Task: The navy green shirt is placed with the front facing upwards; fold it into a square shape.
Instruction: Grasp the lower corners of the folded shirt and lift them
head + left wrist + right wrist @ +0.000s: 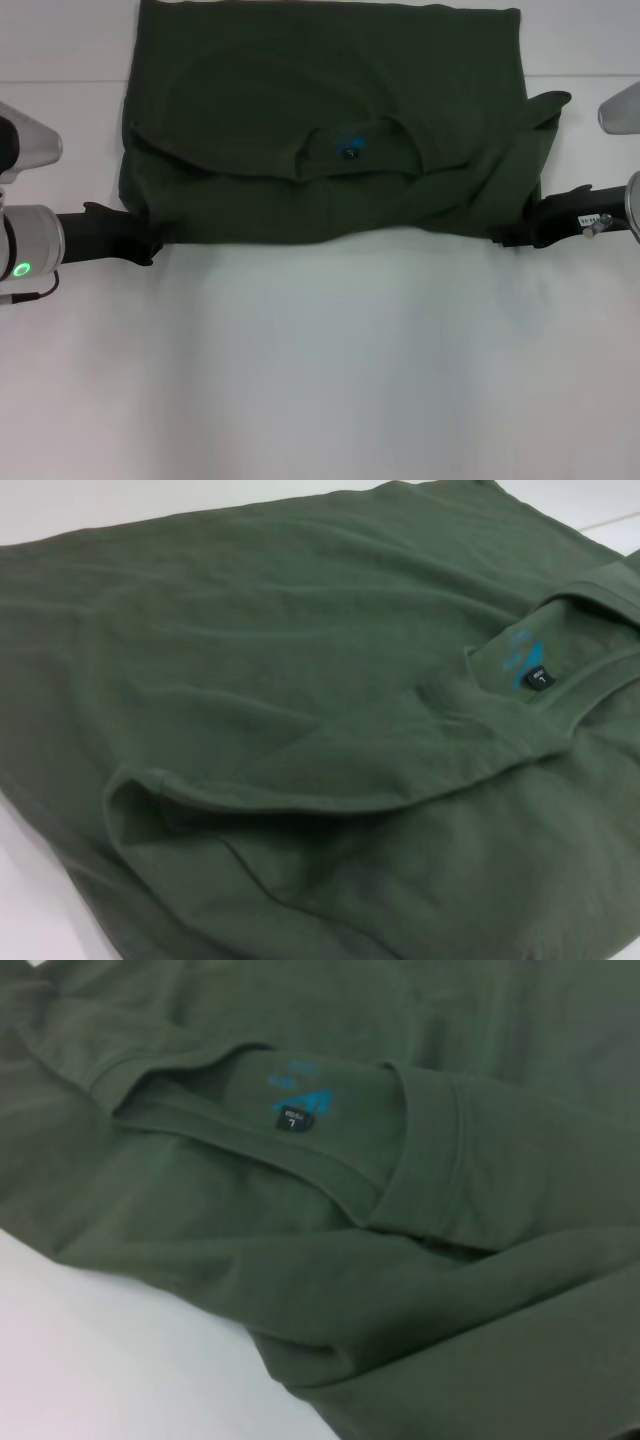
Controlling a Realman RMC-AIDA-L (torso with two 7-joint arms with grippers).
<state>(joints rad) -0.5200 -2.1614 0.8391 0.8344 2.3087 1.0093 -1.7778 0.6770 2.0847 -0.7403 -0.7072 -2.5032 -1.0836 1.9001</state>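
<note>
We look down on what appears to be a robotics lab or test bench rather than a home: a plain white table (320,380) fills the head view, its surface bare and evenly lit, with a faint seam running across it near the far edge. Two machine arms frame the scene, their silver housings and black grippers reaching in from either side, the left one (120,240) showing a glowing green status ring, the right one (540,222) a small printed label. A single dark olive-green shirt (320,130) lies spread on the table as the only work piece.
</note>
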